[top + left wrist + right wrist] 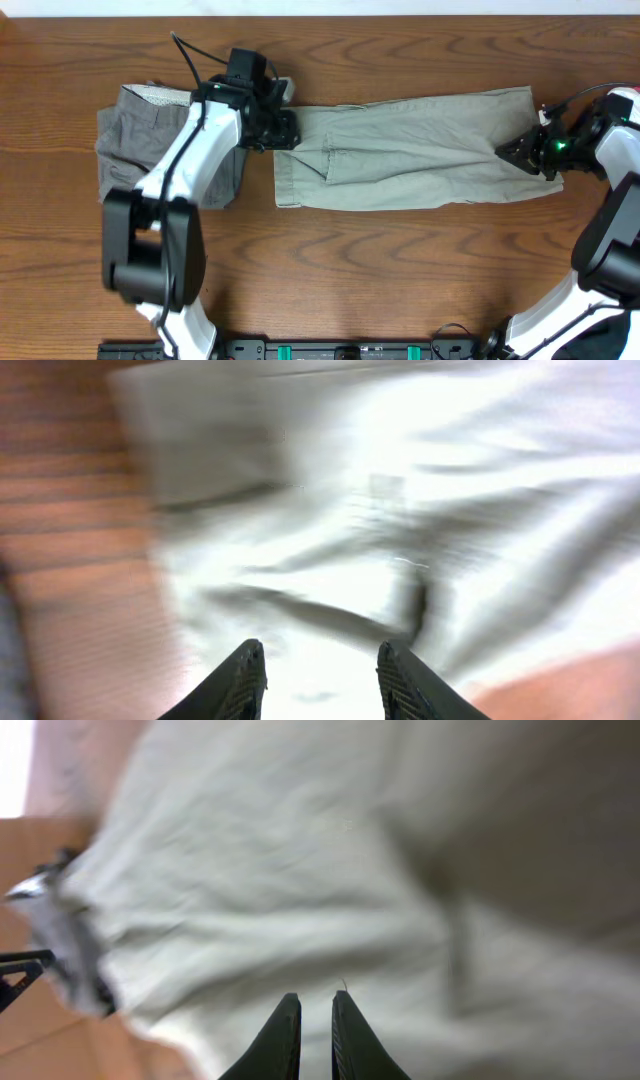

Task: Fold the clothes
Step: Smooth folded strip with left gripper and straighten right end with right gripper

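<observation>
Both ends of khaki shorts (420,150) get tended, prob. flattening pre-fold: L gripper (320,660) parted, empty; R gripper (316,1005) barely parted.

Overhead sharp, evenly lit; wrist views blurred, overexposed.

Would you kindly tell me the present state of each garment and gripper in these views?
Khaki shorts: spread flat, full length.
Grey shorts: folded, lying flat, partly under the left arm.
Left gripper: open above the khaki cloth.
Right gripper: fingers nearly together; grip unclear.
</observation>
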You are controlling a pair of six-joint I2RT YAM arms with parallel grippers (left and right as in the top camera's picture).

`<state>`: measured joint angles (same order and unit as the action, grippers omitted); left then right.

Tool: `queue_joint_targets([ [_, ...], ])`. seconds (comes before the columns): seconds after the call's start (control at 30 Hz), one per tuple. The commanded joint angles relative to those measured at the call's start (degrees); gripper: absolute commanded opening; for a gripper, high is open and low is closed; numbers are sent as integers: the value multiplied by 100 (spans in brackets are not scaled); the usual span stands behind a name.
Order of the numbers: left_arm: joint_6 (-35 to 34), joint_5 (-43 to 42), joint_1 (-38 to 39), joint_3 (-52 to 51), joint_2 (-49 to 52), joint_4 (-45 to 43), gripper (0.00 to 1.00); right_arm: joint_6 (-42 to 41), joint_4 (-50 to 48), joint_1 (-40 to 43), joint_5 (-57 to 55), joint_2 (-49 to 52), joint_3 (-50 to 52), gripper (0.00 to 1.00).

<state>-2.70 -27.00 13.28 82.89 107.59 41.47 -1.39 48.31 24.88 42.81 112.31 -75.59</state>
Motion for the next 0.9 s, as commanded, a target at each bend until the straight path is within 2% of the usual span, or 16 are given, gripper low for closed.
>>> queue_joint_targets([
  [0.0, 98, -835, 461, 72, -160, 229, 39, 164, 345, -179, 240, -205, 26, 10],
  [0.1, 308, -730, 946, -129, -57, 219, 40, -238, 748, -286, -754, -203, 37, 10],
  [0.17, 310, -236, 1270, -295, 85, 173, 40, -415, 979, -326, -1342, -203, 37, 9],
  [0.33, 284, 321, 1624, -505, 533, 223, 40, -400, 1338, -341, -1397, -203, 37, 10],
  [0.5, -144, 1331, 1552, -509, 938, 483, 39, -372, 1405, -358, -1692, -203, 37, 11],
  [0.6, -254, 1818, 1432, -511, 1049, 656, 32, -463, 1399, -358, -1993, -203, 37, 12],
  [0.67, -256, 1893, 1325, -511, 1073, 739, 29, -693, 1355, -358, -2452, -203, 39, 10],
  [0.87, -258, 1888, 1115, -509, 1071, 730, 28, -1456, 822, -358, -3370, -203, 315, 1],
])
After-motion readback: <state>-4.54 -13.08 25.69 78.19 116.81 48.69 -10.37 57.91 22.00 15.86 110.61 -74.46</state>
